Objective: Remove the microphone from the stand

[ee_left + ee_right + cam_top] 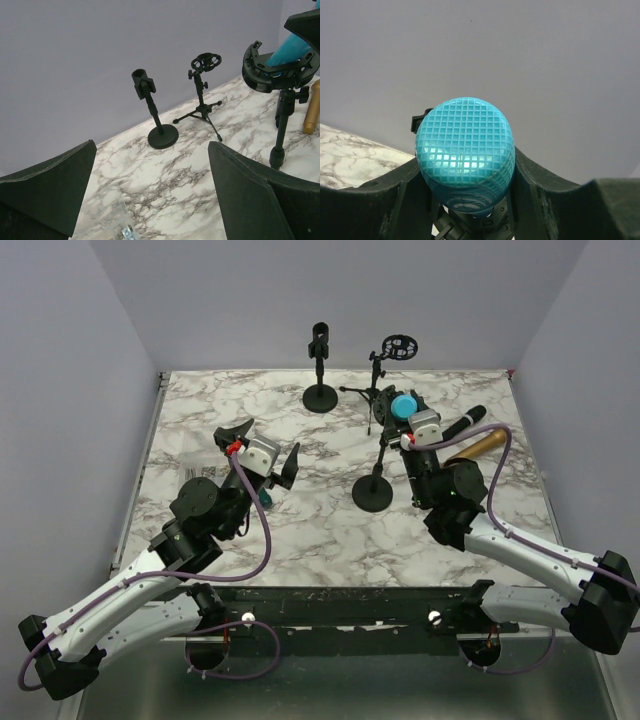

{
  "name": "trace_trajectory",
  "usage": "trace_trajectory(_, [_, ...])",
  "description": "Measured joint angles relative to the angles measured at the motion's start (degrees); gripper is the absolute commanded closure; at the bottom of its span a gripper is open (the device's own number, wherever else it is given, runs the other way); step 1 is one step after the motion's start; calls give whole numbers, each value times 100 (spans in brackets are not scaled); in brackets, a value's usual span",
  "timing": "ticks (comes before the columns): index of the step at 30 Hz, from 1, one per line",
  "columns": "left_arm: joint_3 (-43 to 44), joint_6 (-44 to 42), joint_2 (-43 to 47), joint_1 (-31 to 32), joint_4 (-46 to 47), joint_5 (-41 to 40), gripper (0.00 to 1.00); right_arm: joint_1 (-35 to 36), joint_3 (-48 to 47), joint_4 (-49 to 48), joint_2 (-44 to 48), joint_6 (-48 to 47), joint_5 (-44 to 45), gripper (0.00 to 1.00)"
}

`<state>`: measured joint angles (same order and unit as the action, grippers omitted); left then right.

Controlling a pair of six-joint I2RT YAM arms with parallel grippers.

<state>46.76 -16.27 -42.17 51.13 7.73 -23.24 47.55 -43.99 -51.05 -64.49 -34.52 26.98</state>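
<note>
The blue microphone (465,145) is sitting up high in the round holder (272,70) at the top of its stand (373,493). That stand is resting on the right half of the tabletop (330,540), about midway between near and far.

The right fingers (545,200) are pressing on the blue microphone from both sides, 1 on each side, just under its bumpy round head. They look clamped on it. I think they are holding it high on the body because that is the firm part, and from there it can be pulled out of the holder.

The left fingers (250,190) are spread wide apart with nothing between them. They are hanging over the left half of the tabletop, well apart from the stand. I think this arm is waiting out of the way so the 2 arms are not bumping.

At the far edge 2 more stands are waiting with nothing in them: a round-foot stand (320,370) and a 3-legged stand (385,370). A gold microphone (480,447) and a black microphone (465,420) are lying flat on the right, just beside the right arm.

The microphone is not out yet. The stand is thin with a small foot, so a hard pull could be tipping it over.
</note>
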Motion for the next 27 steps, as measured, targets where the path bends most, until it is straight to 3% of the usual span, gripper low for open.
trace_trajectory(9, [-13,-17,-44,0,37,0,1,0,0,61,120,-116,-205,74])
trace_trajectory(14, [-31,-20,-72,0,35,15,1,0,-299,402,385,-59,-245,83])
trace_trajectory(18, [-31,-20,-98,0,37,37,1,0,-737,680,649,116,-282,93])
trace_trajectory(27, [-31,-13,-133,0,33,101,1,0,-1410,1325,1410,898,-463,99])
